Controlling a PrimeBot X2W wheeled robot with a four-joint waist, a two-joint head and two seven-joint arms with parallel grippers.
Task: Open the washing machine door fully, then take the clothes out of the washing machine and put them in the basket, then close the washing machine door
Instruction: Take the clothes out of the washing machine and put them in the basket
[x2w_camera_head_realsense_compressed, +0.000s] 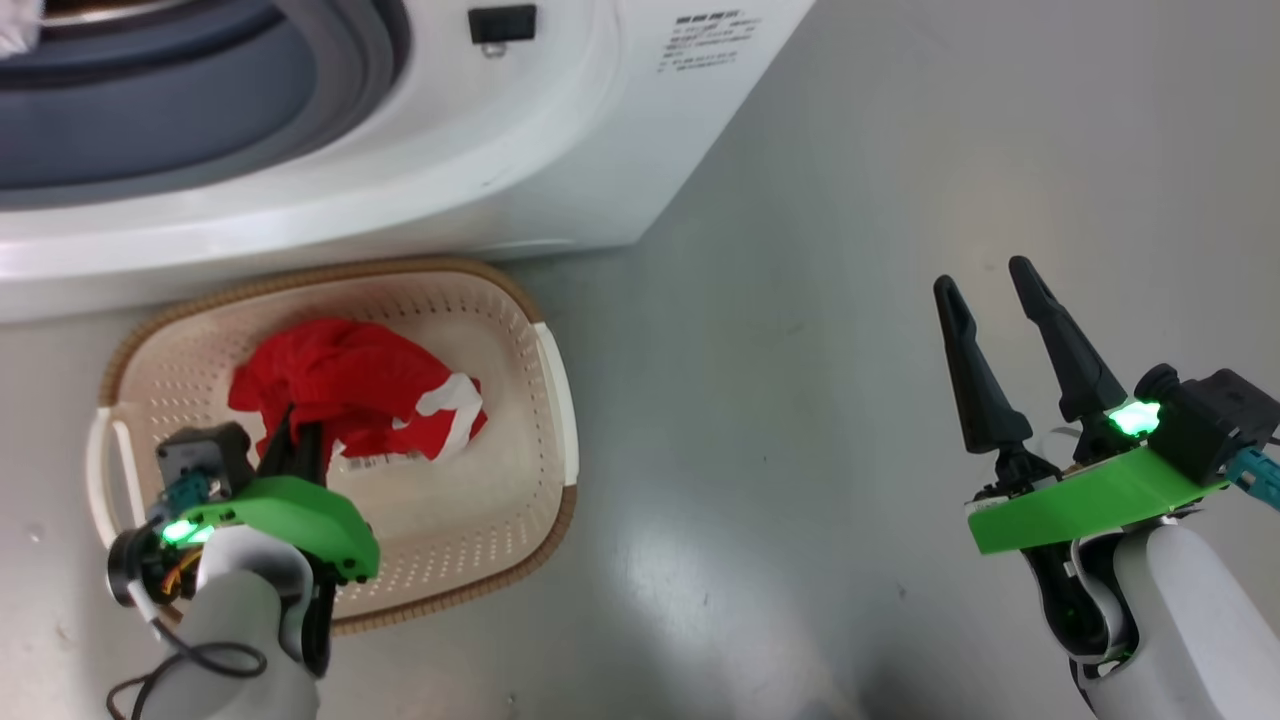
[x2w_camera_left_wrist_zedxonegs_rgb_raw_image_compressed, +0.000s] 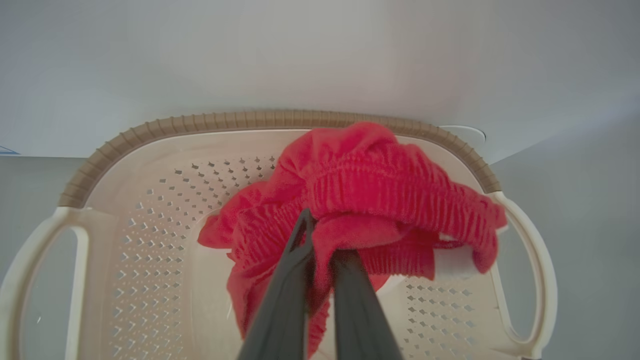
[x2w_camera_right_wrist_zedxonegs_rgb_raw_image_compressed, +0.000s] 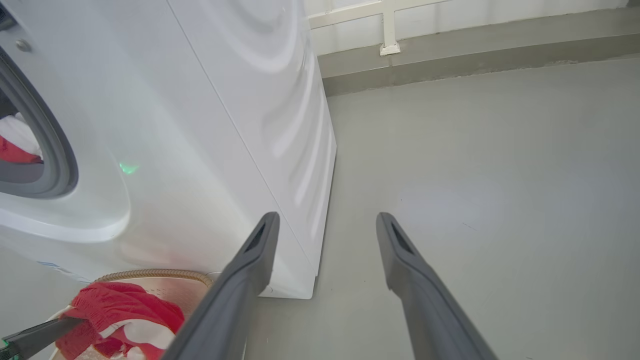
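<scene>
One red garment (x2w_camera_head_realsense_compressed: 350, 385) is in hand, and you look to be at the drop-off step.

In the head view it is bunched inside the basket (x2w_camera_head_realsense_compressed: 400, 268), which sits on the floor (x2w_camera_head_realsense_compressed: 800, 350) at the left, just in front of the washing machine (x2w_camera_head_realsense_compressed: 500, 150). Your left gripper (x2w_camera_head_realsense_compressed: 298, 428) reaches down into the basket with its jaws pressed together on the cloth. Your right gripper (x2w_camera_head_realsense_compressed: 983, 276) hangs over bare floor well to the right, jaws spread and holding nothing.

In the left wrist view, the left gripper (x2w_camera_left_wrist_zedxonegs_rgb_raw_image_compressed: 322, 240) pinches a fold of the garment (x2w_camera_left_wrist_zedxonegs_rgb_raw_image_compressed: 380, 190), and the rest heaps toward the far rim of the basket (x2w_camera_left_wrist_zedxonegs_rgb_raw_image_compressed: 250, 119).

In the right wrist view, the right gripper (x2w_camera_right_wrist_zedxonegs_rgb_raw_image_compressed: 327, 220) points past the right corner of the washing machine (x2w_camera_right_wrist_zedxonegs_rgb_raw_image_compressed: 200, 125). Red and white clothes (x2w_camera_right_wrist_zedxonegs_rgb_raw_image_compressed: 15, 147) lie inside its round opening at the far left.

Next, by my judgement, you need to part the left jaws so the fold falls free. Lift clear without dragging cloth over the rim, then reach into the machine for the rest. Closing the door comes last.
</scene>
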